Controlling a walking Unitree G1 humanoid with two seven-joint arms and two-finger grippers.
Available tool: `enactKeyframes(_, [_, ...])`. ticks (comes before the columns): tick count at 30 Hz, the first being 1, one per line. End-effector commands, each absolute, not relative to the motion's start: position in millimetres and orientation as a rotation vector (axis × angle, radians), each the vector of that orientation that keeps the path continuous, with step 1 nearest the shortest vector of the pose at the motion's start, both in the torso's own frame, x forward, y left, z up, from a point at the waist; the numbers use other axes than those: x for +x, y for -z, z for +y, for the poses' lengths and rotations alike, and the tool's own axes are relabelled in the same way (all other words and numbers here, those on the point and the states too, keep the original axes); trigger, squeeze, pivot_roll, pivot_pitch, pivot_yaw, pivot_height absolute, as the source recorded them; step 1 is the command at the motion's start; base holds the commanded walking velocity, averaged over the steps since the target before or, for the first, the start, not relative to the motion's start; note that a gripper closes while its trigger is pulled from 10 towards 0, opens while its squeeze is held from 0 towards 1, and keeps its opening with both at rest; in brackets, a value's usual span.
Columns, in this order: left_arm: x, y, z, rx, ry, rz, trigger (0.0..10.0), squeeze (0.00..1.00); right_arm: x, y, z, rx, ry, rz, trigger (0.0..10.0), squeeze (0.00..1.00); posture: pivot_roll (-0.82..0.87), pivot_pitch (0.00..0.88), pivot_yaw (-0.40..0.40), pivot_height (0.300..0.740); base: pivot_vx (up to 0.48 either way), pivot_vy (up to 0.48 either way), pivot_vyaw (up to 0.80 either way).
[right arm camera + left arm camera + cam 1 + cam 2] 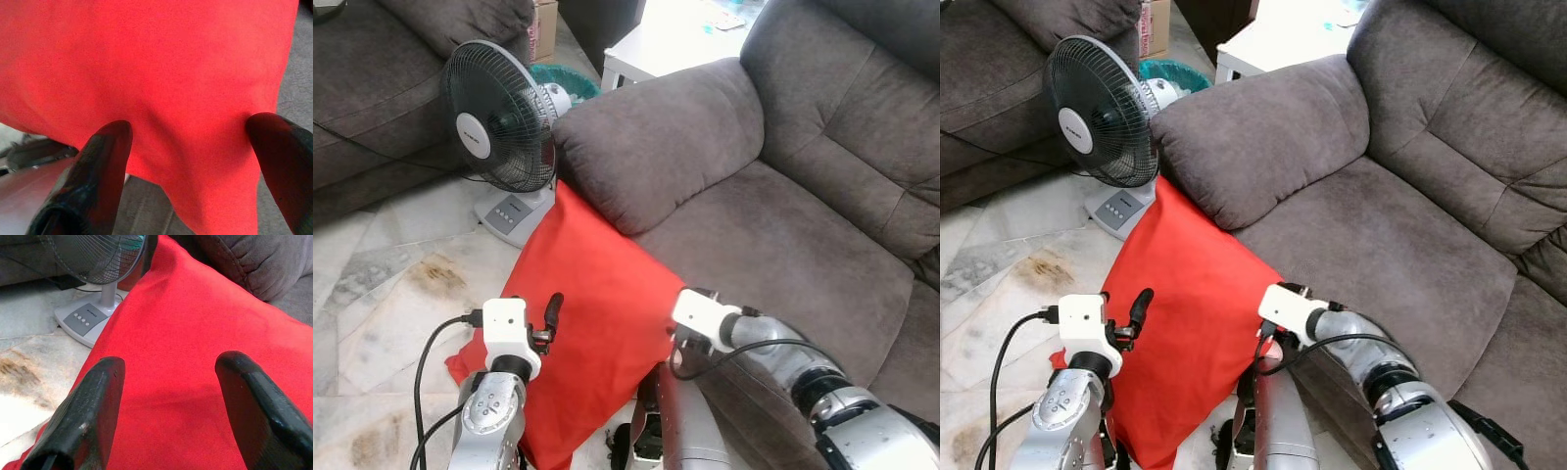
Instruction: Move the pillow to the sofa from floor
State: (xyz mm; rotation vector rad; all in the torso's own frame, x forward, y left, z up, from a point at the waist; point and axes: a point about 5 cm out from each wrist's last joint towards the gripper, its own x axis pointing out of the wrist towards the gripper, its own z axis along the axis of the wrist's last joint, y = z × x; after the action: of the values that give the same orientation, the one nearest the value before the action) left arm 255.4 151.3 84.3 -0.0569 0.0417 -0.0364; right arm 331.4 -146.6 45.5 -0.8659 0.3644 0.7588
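Pillow (592, 323): red, leaning against sofa (783, 245) front, resting on floor (391, 284).
Left gripper (168, 401): gaping wide, hovering over pillow, gripping nothing.
Right gripper (190, 161): spread wide, fingers pressing against pillow edge.

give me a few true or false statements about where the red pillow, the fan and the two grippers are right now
1. The red pillow leans against the front of the grey sofa. True.
2. The pillow already lies on the sofa's seat cushion. False: its lower part is down at the tiled floor, and only its upper edge rests against the sofa.
3. The left gripper has its fingers spread apart over the pillow. True.
4. The right gripper is shut tight on a corner of the pillow. False: its fingers are apart, with pillow fabric between them.
5. The standing fan lies tipped over on the floor. False: it stands upright beside the sofa's arm, behind the pillow.
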Motion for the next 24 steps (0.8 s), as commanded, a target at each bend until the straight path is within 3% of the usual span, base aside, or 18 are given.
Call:
enactKeyframes(1, [252.2,-78.8,142.1,-0.066,0.060,0.061,10.0,0.00,325.1,-36.1,-153.2,-0.878,-0.742,0.403,10.0,0.00,0.18,0.176,-0.250,0.535,0.000,0.000,0.00])
enactKeyframes(17, [250.8,-79.7,141.0,-0.062,0.050,0.057,10.0,0.00,328.4,-34.5,-155.4,-0.909,-0.577,0.376,10.0,0.00,0.18,0.188,-0.262,0.535,0.000,0.000,0.00])
enactKeyframes(24, [249.7,-79.7,139.6,-0.052,0.056,0.059,10.0,0.00,323.1,-25.3,-160.7,-1.034,-0.572,0.422,10.0,0.00,0.18,0.194,-0.265,0.535,0.000,0.000,0.00])
